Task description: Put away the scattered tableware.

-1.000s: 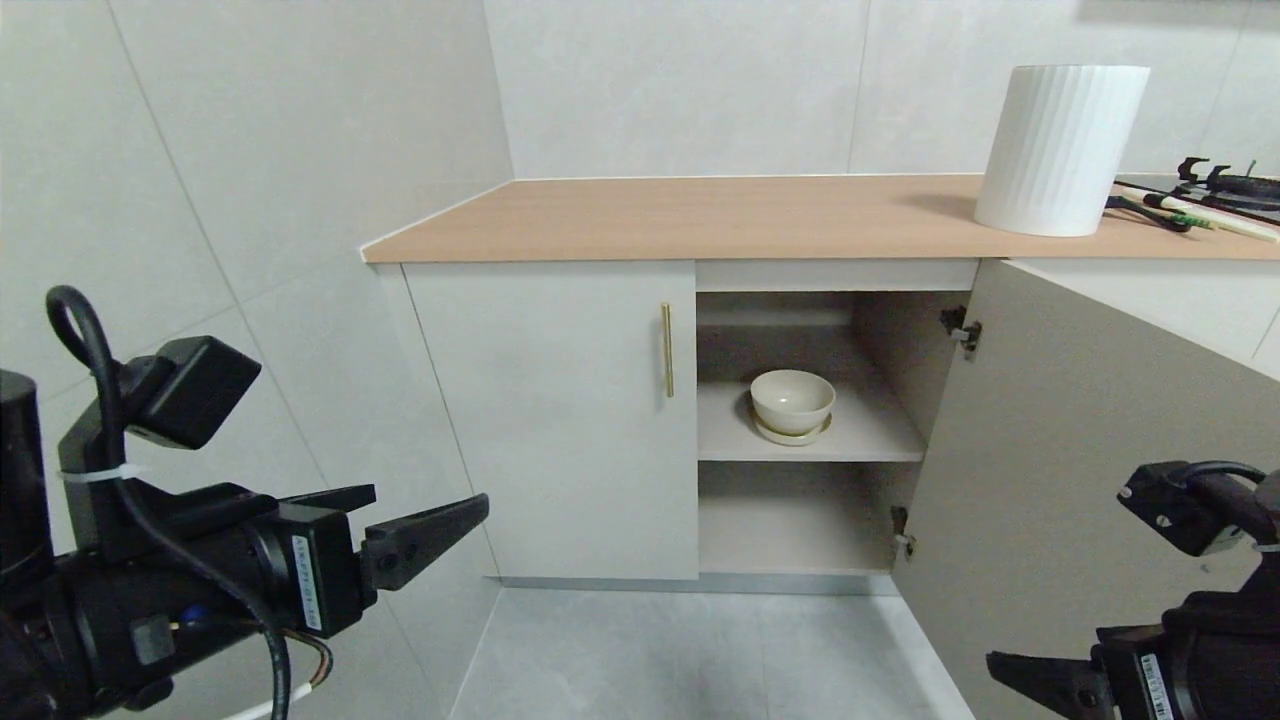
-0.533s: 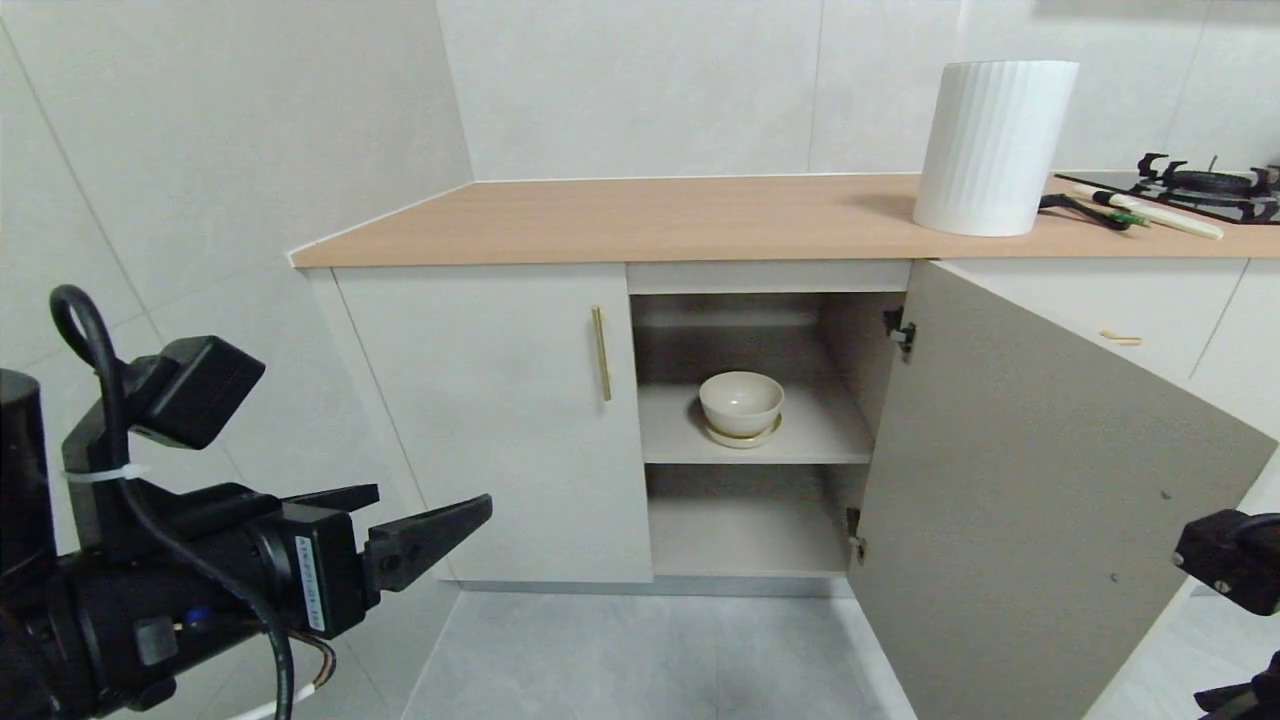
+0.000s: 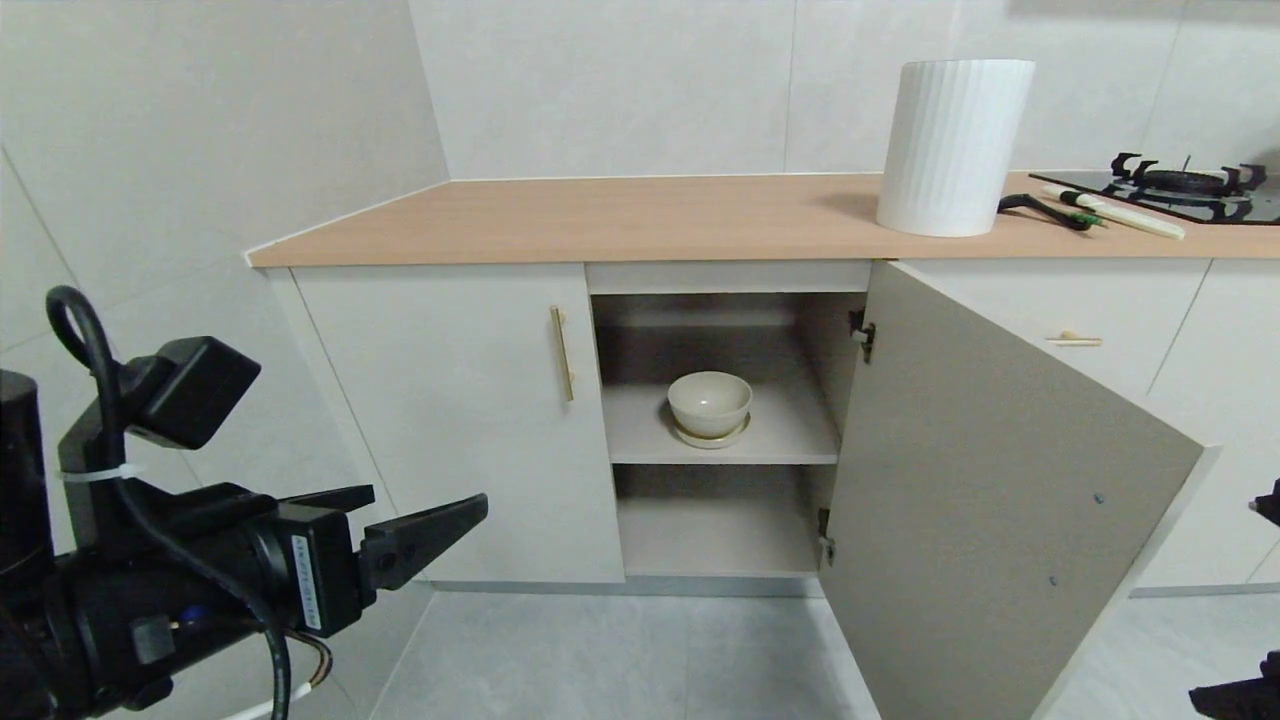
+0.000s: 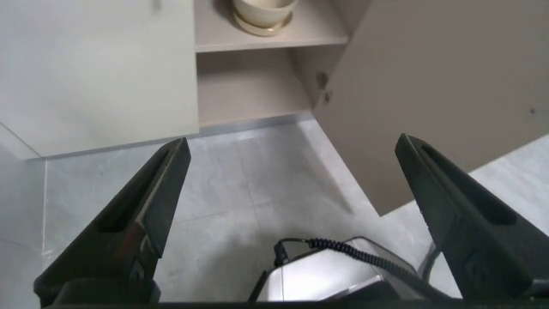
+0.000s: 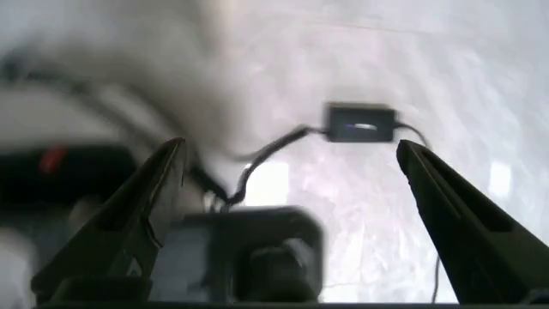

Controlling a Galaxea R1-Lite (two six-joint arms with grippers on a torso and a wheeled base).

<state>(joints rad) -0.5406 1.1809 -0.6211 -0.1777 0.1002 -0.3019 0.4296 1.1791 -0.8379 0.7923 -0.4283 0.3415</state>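
A cream bowl [image 3: 709, 402] sits on a small plate [image 3: 710, 438] on the middle shelf of the open cabinet [image 3: 720, 450]; the left wrist view catches the bowl [image 4: 262, 10] at its edge. My left gripper [image 3: 430, 497] hangs open and empty at the lower left, well short of the cabinet and above the floor [image 4: 292, 144]. My right gripper [image 5: 290, 148] is open too, with nothing between its fingers, over pale floor. On the counter lie long utensils [image 3: 1110, 212] beside the stove.
The cabinet's right door [image 3: 980, 480] stands swung out toward me; the left door [image 3: 450, 420] is shut. A tall white ribbed cylinder [image 3: 950, 145] stands on the wooden counter [image 3: 600, 215]. A gas stove [image 3: 1180, 185] is at the far right. A cable and small black box [image 5: 360, 120] lie on the floor.
The head camera has turned right, so the cabinet sits further left in the picture. My right arm has dropped out toward the bottom right edge. The left arm keeps its place.
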